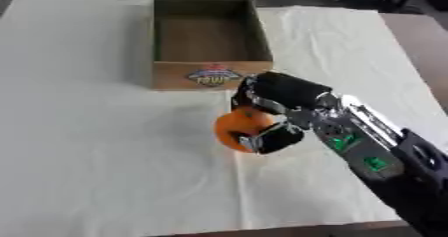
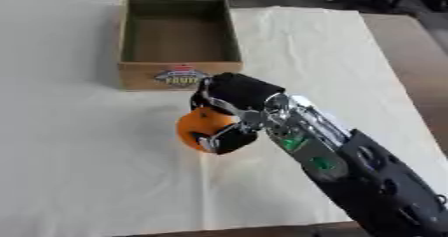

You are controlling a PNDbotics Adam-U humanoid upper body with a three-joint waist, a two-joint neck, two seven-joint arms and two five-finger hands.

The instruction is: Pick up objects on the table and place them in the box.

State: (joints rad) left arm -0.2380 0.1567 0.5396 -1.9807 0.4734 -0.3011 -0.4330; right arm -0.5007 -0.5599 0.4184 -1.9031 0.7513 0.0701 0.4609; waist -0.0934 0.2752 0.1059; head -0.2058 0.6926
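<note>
An orange ball-shaped fruit sits in my right hand, whose fingers and thumb curl round it, just in front of the box. Whether the fruit touches the cloth or hangs slightly above it I cannot tell. The open cardboard box stands at the far middle of the table, its inside showing nothing, with a colourful label on its near wall. My right arm enters from the lower right. My left hand shows in neither view.
A cream cloth with creases covers the table. Bare brown table edge shows at the right, and dark objects lie beyond the far right corner.
</note>
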